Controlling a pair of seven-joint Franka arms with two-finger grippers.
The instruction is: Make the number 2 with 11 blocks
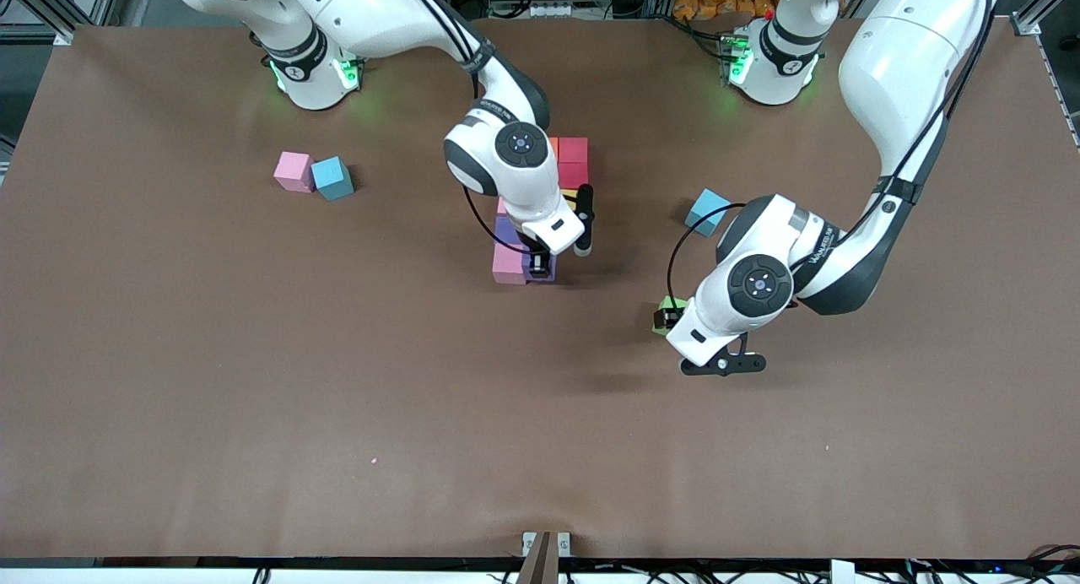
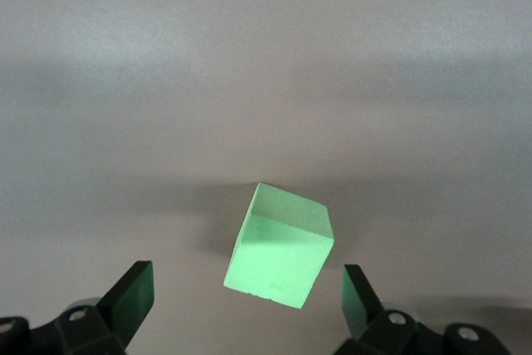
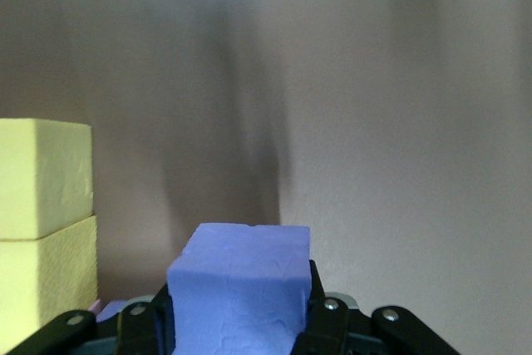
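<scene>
Digit 2 (image 1: 544,208) part-built mid-table: red, yellow, pink, purple rows seen, much hidden under right arm. Right gripper (image 1: 538,266) clamped on purple cube (image 3: 239,288) at bottom row. Left gripper (image 2: 248,309) spread above green cube (image 2: 280,245), not yet gripped; green end is left

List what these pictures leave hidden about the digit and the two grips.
- Number 2: in the front view the right arm covers its middle rows, so the block count is unknown.
- Purple block: the right gripper is shut on it; whether it rests on the table is cut off in the right wrist view.
- Green block: the left gripper stands open above it; in the front view the wrist hides most of it.
</scene>
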